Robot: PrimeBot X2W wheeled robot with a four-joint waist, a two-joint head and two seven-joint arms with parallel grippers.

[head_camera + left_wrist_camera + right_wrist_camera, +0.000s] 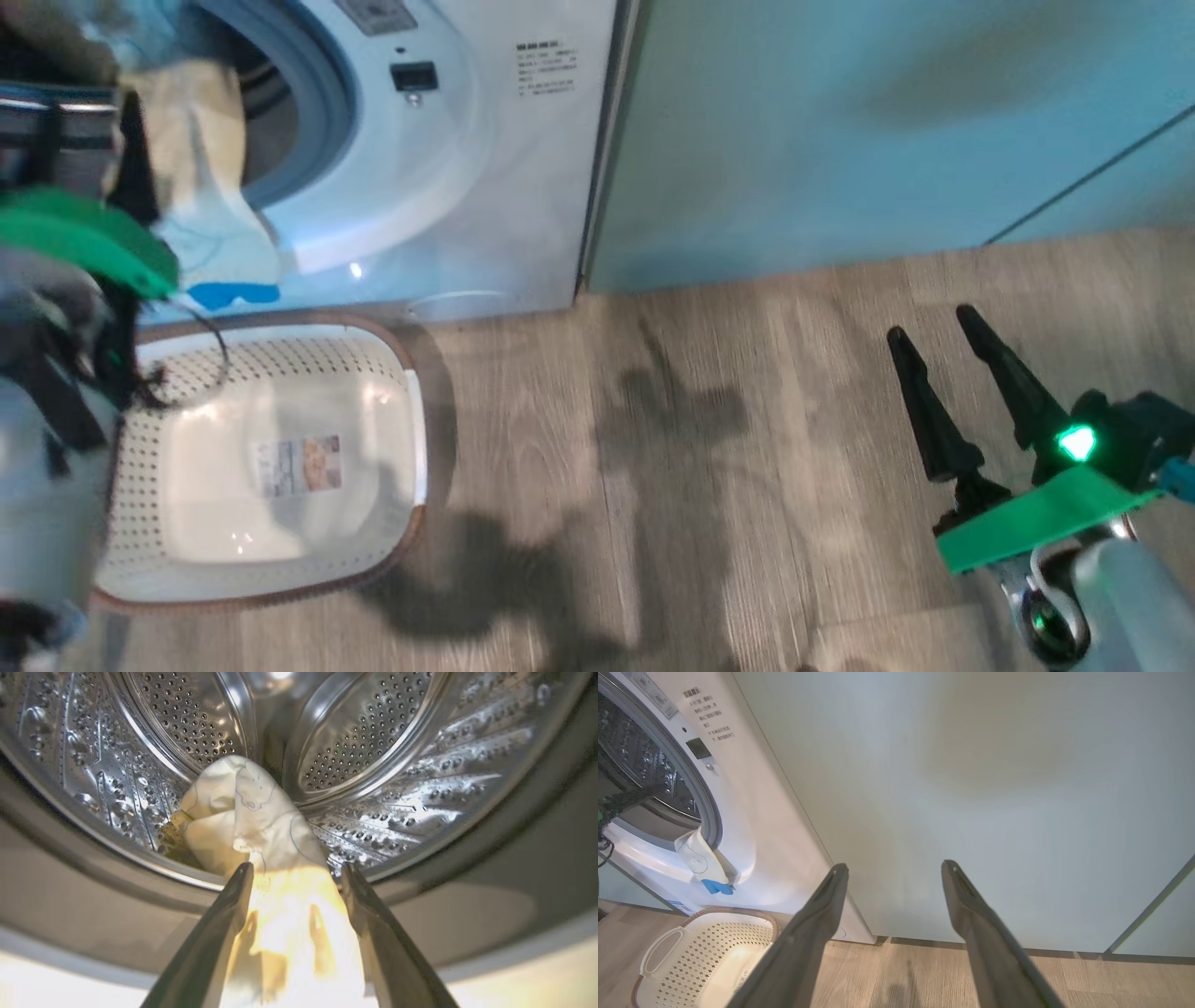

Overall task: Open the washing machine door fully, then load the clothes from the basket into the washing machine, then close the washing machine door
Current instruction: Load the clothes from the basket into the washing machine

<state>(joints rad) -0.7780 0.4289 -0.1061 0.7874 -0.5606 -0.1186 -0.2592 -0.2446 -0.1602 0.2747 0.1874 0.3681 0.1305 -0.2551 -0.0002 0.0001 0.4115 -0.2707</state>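
Over at the washing machine (448, 187), with the left jaws: spread wide, dark fingers (219, 933) parked right at the mouth of the steel drum (383, 732). Between them, the clothes (247, 807), pale yellow, not pinched, bunched up inside against the drum wall and trailing back out across the grey gasket (331, 93). From the head camera, more of that fabric draped down the white front, blue patch (233, 294) dangling just above the basket (308, 359). Basket down on the wooden floor (700, 420), tight against the machine's foot, label showing on its bottom. Off to the right, well apart from all that: right jaws spread too, fingers (924, 411) gripping nothing, aimed at the pale green cabinet (840, 121).
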